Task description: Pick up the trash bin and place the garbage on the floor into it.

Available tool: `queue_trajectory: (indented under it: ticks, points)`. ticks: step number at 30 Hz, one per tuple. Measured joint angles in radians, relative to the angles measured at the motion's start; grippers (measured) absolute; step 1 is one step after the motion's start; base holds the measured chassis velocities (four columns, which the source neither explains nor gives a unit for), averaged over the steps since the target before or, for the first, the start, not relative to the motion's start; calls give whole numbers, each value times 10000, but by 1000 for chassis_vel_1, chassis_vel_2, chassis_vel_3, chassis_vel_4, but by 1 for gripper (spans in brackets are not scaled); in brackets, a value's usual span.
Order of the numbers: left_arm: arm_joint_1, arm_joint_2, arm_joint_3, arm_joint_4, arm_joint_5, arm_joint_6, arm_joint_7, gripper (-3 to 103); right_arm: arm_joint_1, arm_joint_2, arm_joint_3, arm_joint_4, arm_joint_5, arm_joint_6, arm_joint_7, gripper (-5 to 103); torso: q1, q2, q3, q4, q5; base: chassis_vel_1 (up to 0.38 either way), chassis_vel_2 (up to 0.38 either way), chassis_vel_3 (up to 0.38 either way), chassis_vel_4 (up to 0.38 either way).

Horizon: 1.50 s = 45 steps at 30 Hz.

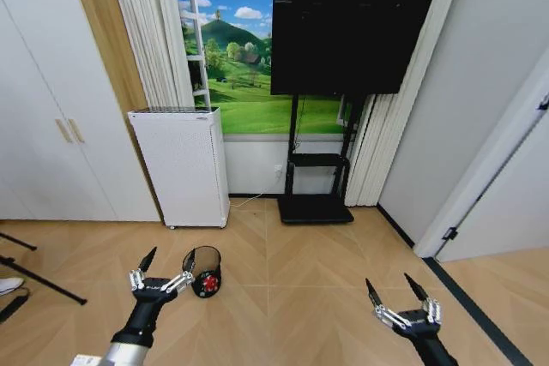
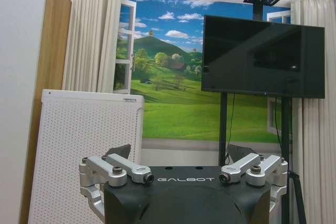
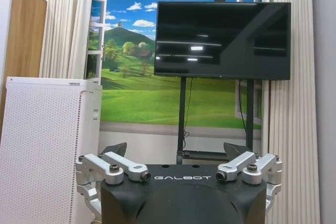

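A bright room with a painted view ahead of me.

I face a herringbone wood floor (image 1: 317,280) running to a wall mural of green hills and blue sky (image 1: 240,57), framed by pale curtains (image 1: 146,32). A dark television on a black stand (image 1: 347,40) stands before it, a white perforated appliance (image 1: 180,165) beside white cupboard doors (image 1: 51,126).

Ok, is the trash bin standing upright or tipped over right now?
Standing upright. The trash bin stands upright on the floor, with something red showing at its bottom, just beside the open left gripper.
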Motion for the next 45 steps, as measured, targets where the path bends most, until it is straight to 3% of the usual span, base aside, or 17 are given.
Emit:
queue_trajectory:
  ticks: [18, 45]
  points:
    - [2, 0, -1, -1, 0, 0, 2, 100, -3, 0, 0, 0, 0, 0, -1, 100, -12, -9, -12, 2, -2, 279, -267, -303, 285]
    - [0, 0, 2, 1, 0, 0, 0, 100, 0, 0, 0, 0, 0, 0, 0, 100, -5, -22, -10, -1, -2, -12, 1, 11, 2]
